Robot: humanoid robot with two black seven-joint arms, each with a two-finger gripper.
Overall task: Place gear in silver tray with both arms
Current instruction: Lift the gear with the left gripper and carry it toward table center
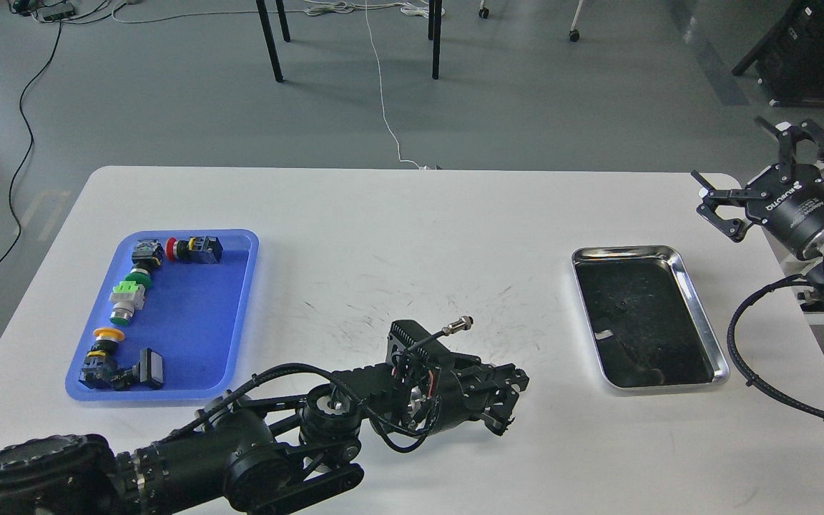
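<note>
Head view: left hand (508, 400) lay low over the white surface (398, 236), fingers bunched, state not readable. Silver tray (717, 352) sat to its right, apart. Right hand (762, 179) hovered beyond the tray, fingers spread. Blue tray (244, 300) lay left.

Floor (169, 93): grey, smooth, with a soft sheen and faint paler markings at the left.
Surface (412, 236): white, with rounded corners, marked by dark scuffs near its middle.
Furniture legs (269, 39): thin, black, standing on the floor beyond the surface.
Castors (574, 34): small wheels at the top right.
White cable (383, 93): runs across the floor to the surface's far edge.
Black cable (22, 143): curves along the left.
Dark cabinet (812, 57): in the upper right corner.
Light: even, diffuse, soft shadows.
</note>
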